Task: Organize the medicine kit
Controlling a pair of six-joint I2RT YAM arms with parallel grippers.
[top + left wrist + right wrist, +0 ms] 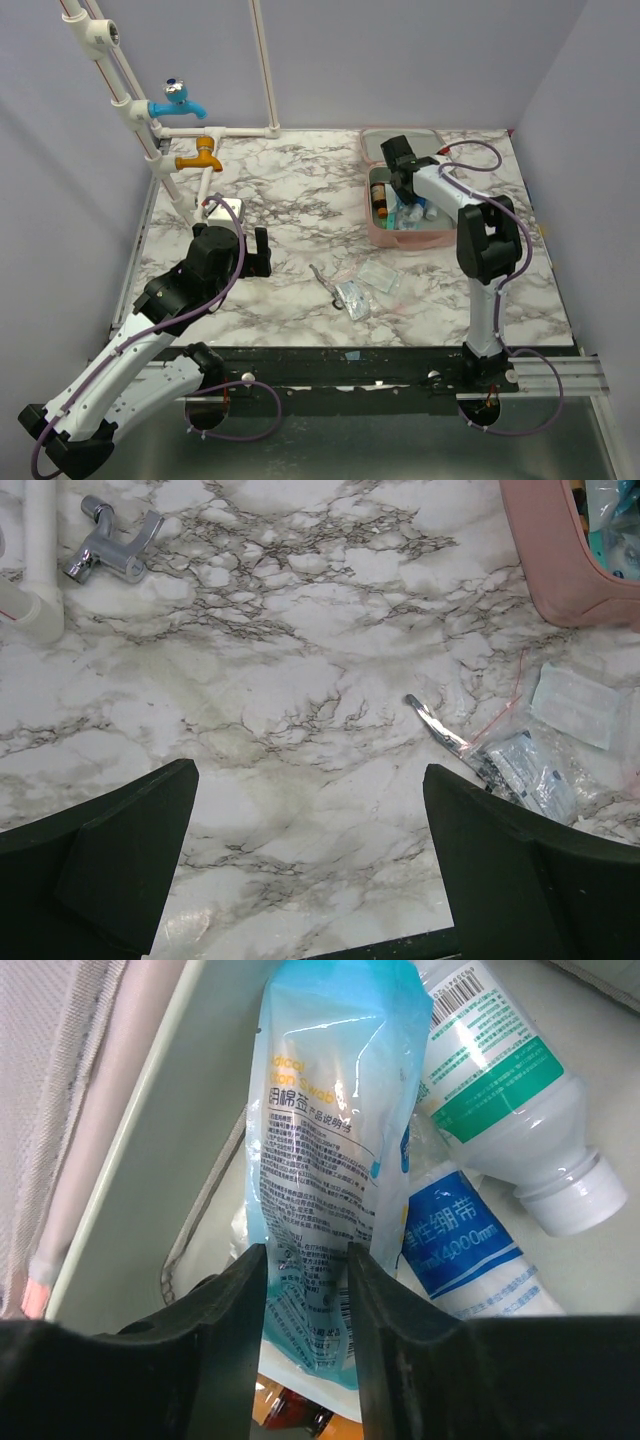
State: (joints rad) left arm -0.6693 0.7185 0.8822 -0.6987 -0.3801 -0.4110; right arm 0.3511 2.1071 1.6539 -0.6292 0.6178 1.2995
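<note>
The pale pink medicine kit (372, 232) lies open at the back right, and its pink wall (545, 550) shows in the left wrist view. My right gripper (404, 193) reaches down into it. Its jaws (307, 1260) stand apart with a blue cotton-swab packet (320, 1110) lying loose between them. Beside the packet lie a white bottle with a green label (500, 1070) and a blue-labelled bandage roll (460, 1240). A brown bottle (300, 1415) peeks out underneath. My left gripper (258, 252) hovers open over bare marble (310, 810), left of centre.
A clear zip bag of packets (365, 290) and a metal tool (322, 275) lie on the marble in front of the kit, right of my left gripper. White pipes with a blue tap (180, 100) and an orange tap (200, 158) stand at the back left.
</note>
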